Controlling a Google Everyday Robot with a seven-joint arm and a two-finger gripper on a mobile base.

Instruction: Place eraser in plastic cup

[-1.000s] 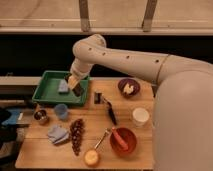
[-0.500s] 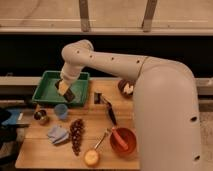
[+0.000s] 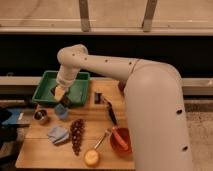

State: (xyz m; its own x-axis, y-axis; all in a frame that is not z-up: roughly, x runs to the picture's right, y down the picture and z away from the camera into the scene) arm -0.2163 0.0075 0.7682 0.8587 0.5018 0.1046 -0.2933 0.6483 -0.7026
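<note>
The plastic cup, small and light blue, stands on the wooden table just in front of the green tray. My gripper hangs at the tray's front edge, directly above the cup. It is shut on a small dark block that I take for the eraser, held just over the cup's rim. The arm reaches in from the right and hides the right side of the table.
A small metal cup stands left of the blue cup. A blue cloth, a dark bunch of grapes, a yellow fruit, a red bowl, a black-handled utensil and a small dark object lie on the table.
My gripper has moved out of the green tray, leftward and toward the front, and now hangs over the blue cup with the dark block in it.
</note>
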